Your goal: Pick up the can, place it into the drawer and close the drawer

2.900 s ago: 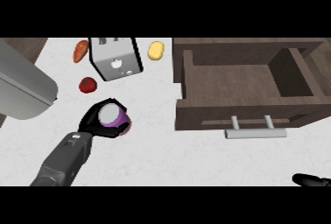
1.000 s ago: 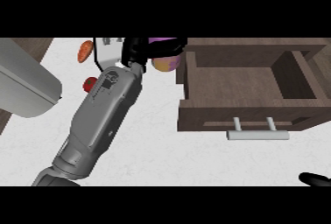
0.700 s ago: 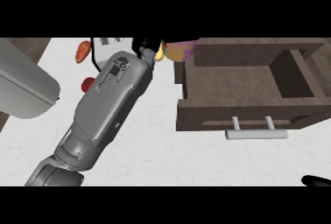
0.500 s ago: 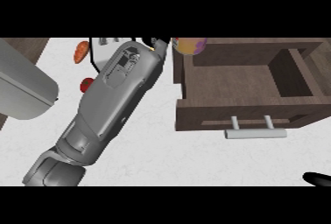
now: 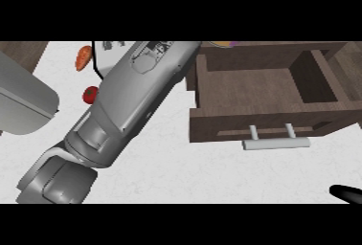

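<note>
A: Head view, looking steeply down on the counter (image 5: 184, 172). The left forearm (image 5: 124, 100) dominates the left half, slanting up from the lower-left corner all the way to the top edge.

B: And the left hand?

A: Out of shot! The forearm runs off the top at the wrist, so I cannot tell whether that hand is spread or wrapped round anything.

B: Where's the can (image 5: 223, 44)?

A: Only a sliver of it shows, purple and yellow, right on the top edge. It sits just right of the wrist, at the back-left corner of the drawer (image 5: 247, 88). Most of it is cut off, so I can't say whether it hangs over the drawer or sits behind the back wall. I can't say what touches it either.

B: The drawer itself?

A: It's pulled open, brown wood, with its inside facing up at us. The pale bar handle (image 5: 276, 143) juts out from the front wall.

B: The right side?

A: A black tip of the right hand (image 5: 346, 194) pokes in at the lower-right corner, below the handle and apart from it. Too little shows to tell how it's set.

B: Anything else out there?

A: Left of the forearm there's a carrot (image 5: 83, 56) near the top, with a tomato (image 5: 90, 94) below it, just beside the forearm. The thin dark edge of a toaster shows beside them, and a big grey rounded body (image 5: 25, 107) sits at the left edge.
</note>
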You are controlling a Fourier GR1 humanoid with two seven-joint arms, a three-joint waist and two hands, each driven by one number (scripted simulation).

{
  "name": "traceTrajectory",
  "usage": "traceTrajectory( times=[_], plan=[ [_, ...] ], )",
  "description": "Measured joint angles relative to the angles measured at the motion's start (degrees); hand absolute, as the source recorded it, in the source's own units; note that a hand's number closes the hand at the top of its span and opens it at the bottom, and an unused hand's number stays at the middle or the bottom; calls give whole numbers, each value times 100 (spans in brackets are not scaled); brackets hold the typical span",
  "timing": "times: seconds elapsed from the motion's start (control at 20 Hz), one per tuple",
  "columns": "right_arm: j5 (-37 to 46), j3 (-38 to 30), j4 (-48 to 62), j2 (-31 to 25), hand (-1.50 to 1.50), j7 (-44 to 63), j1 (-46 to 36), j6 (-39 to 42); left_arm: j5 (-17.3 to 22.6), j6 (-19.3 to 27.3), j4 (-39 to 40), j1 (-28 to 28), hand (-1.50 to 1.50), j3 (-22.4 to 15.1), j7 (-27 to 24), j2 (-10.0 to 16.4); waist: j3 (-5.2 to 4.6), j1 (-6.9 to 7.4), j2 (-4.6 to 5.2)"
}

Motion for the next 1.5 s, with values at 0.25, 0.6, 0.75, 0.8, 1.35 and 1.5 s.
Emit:
traceTrajectory(
  times=[0.25, 0.6, 0.75, 0.8, 1.35, 1.5],
  plan=[
    [-17, 79, -83, -48, -150, 94, -81, 32, 269, 192, 579, -436, 150, -224, -105, 0, 5, -132, 32],
    [-26, 71, 26, -196, -150, 277, -371, -1, 589, 663, 1067, -750, -150, -628, -258, 1, 9, -253, 62],
    [-48, 57, 61, -210, -150, 249, -386, 17, 680, 867, 1265, -876, -150, -685, -302, 2, 13, -288, 74],
    [-66, 37, 94, -234, -150, 238, -400, 33, 714, 936, 1303, -852, -150, -711, -369, 0, 12, -294, 77],
    [629, 426, 187, -541, -150, -178, -623, 265, 1150, 1343, 1516, -992, -150, -859, -606, 1, 13, -353, 120],
    [1040, 577, 338, -728, -150, -390, -799, 332, 1313, 1320, 1508, -969, -150, -824, -687, 0, 10, -312, 133]
  ],
)
